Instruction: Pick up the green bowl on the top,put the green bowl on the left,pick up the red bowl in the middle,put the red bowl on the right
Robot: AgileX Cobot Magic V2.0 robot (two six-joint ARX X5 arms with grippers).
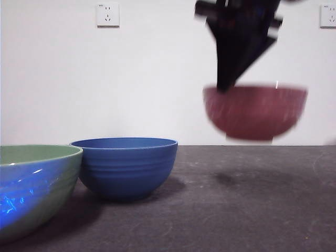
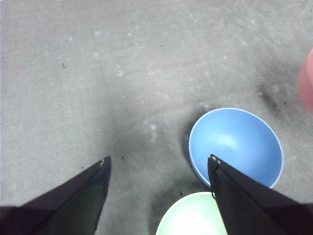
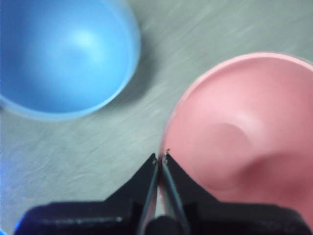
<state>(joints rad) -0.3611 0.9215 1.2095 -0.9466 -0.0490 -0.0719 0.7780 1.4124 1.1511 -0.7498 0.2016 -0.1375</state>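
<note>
The red bowl point(image 1: 255, 113) hangs in the air at the right, well above the table, blurred. My right gripper point(image 1: 224, 86) comes down from the top and is shut on its near-left rim. In the right wrist view the jaws point(image 3: 160, 157) are pinched together on the rim of the red bowl point(image 3: 244, 132). The green bowl point(image 1: 31, 184) stands upright on the table at the near left. It also shows in the left wrist view point(image 2: 190, 218). My left gripper point(image 2: 159, 159) is open and empty, high above the table.
A blue ridged bowl point(image 1: 126, 165) stands upright just right of the green bowl, close to it; it shows in both wrist views point(image 2: 237, 144) point(image 3: 58, 54). The dark grey table point(image 1: 252, 210) lies under the held bowl. A white wall with sockets point(image 1: 107, 14) stands behind.
</note>
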